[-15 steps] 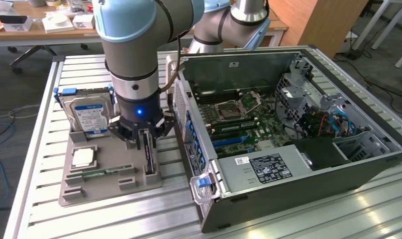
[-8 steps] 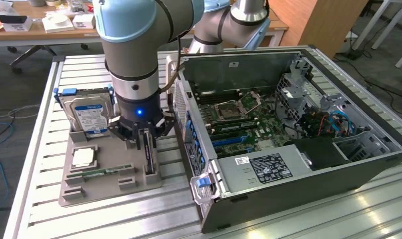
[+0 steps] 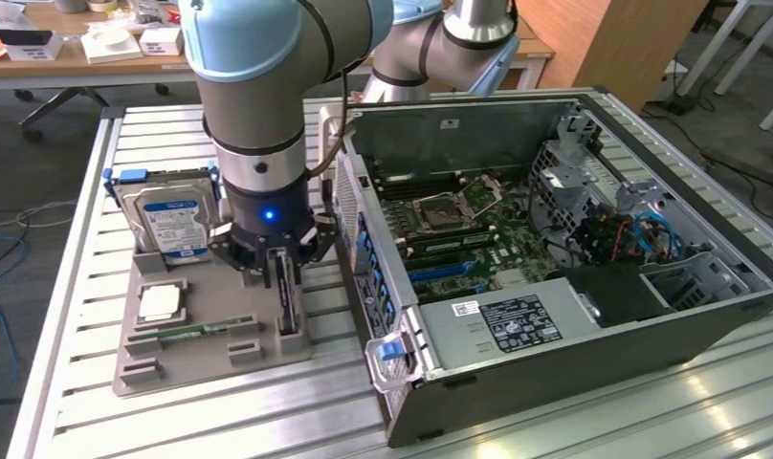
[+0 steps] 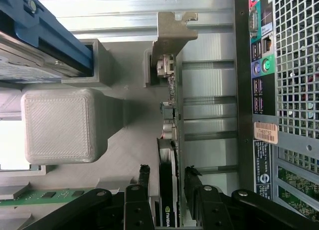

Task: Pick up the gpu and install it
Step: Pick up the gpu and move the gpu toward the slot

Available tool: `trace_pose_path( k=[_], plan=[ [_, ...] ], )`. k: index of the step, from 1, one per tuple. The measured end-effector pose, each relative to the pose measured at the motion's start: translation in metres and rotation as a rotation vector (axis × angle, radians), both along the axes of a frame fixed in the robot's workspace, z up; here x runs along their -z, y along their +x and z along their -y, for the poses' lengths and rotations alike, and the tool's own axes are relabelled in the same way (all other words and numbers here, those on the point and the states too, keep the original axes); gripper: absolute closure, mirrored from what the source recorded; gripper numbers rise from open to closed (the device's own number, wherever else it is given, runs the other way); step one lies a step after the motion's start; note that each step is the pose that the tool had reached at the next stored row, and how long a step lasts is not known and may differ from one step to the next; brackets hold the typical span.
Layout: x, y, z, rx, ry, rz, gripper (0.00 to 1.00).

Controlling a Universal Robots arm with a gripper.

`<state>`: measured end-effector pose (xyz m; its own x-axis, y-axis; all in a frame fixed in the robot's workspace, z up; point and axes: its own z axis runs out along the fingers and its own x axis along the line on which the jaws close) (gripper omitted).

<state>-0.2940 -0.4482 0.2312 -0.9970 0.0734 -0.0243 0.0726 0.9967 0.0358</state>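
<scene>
The gpu [image 3: 283, 292] stands on its long edge in a slot of the grey fixture [image 3: 208, 359], a thin dark card. In the wrist view the gpu [image 4: 169, 110] runs away from the camera, and its silver bracket [image 4: 172, 31] is at the far end. My gripper [image 3: 276, 260] is lowered straight over the card. The two black fingers [image 4: 144, 172] stand one on each side of the card's near end. A narrow gap shows on each side, so my gripper [image 4: 167, 170] is open around the gpu.
On the same fixture sit a silver hard drive [image 3: 169, 222] in a blue-tabbed holder, a square CPU [image 3: 161, 303] and a green memory stick [image 3: 195, 332]. The open computer case [image 3: 693, 316] lies close at the exterior view's right, its motherboard [image 3: 457, 234] exposed.
</scene>
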Motion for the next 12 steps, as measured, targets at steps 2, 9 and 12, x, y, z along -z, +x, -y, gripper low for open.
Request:
trace_pose_path(
  k=[2,9,12],
  plan=[
    [0.0000,0.0000,0.0000,0.000,-0.0001,-0.0001,0.59],
    [-0.0001,0.0000,0.0000,0.000,-0.0001,-0.0002,0.59],
    [-0.0001,0.0000,0.0000,0.000,-0.0001,-0.0001,0.60]
  ],
)
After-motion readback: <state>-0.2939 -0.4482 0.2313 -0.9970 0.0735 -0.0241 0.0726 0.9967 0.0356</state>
